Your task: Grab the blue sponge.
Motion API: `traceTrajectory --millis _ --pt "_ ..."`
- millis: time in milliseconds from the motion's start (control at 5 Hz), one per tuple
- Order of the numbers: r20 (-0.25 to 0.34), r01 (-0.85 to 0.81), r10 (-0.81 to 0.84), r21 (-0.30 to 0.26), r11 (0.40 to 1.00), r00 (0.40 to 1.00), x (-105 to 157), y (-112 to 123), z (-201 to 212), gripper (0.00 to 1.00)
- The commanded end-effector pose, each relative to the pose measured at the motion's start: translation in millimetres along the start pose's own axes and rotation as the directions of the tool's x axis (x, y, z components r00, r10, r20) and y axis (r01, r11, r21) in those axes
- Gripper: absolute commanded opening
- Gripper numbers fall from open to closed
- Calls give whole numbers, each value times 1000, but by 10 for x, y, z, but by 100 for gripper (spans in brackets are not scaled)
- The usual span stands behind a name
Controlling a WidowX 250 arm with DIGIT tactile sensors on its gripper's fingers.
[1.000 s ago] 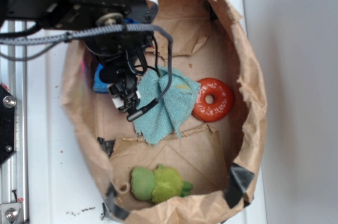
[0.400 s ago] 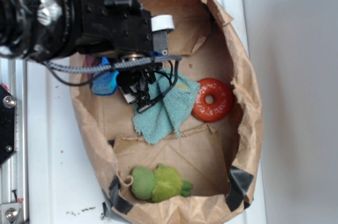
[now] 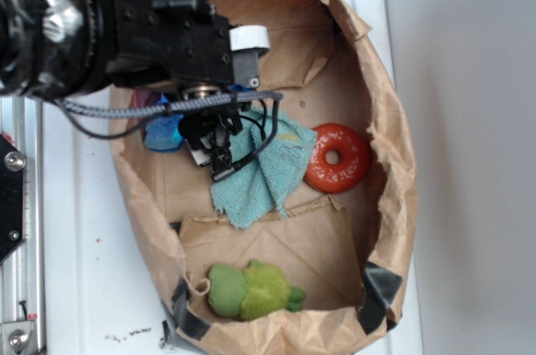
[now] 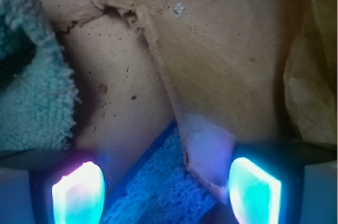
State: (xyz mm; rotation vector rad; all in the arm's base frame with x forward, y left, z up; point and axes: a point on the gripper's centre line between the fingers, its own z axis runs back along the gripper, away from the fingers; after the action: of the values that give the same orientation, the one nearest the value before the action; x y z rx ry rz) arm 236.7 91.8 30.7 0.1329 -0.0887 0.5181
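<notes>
The blue sponge lies slantwise on the brown paper at the bottom of the wrist view, between my two glowing fingertips, its right corner under a torn paper flap. My gripper is open and straddles the sponge without touching it. From outside, the sponge peeks out beneath the black arm at the bag's left wall. The gripper hangs just to its right, at the edge of the teal cloth.
Everything sits inside a wide brown paper bag with crumpled walls. A red ring lies right of the cloth. A green plush toy rests near the front. A metal rail runs along the left.
The arm has swung further over the bag's back left and now hides more of the sponge. The gripper has shifted slightly up. The bag's left wall has moved slightly inward.
</notes>
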Motion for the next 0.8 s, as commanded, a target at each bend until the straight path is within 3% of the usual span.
traceTrajectory --millis 0,200,400,600 --pt "54 -28 29 -3 1000 998 68 67 121 0" --pt "64 -29 30 -7 1000 998 81 68 137 0" --pt "36 -14 15 -37 999 999 75 68 184 0" --pt "-2 37 -37 -118 992 999 -36 51 429 0"
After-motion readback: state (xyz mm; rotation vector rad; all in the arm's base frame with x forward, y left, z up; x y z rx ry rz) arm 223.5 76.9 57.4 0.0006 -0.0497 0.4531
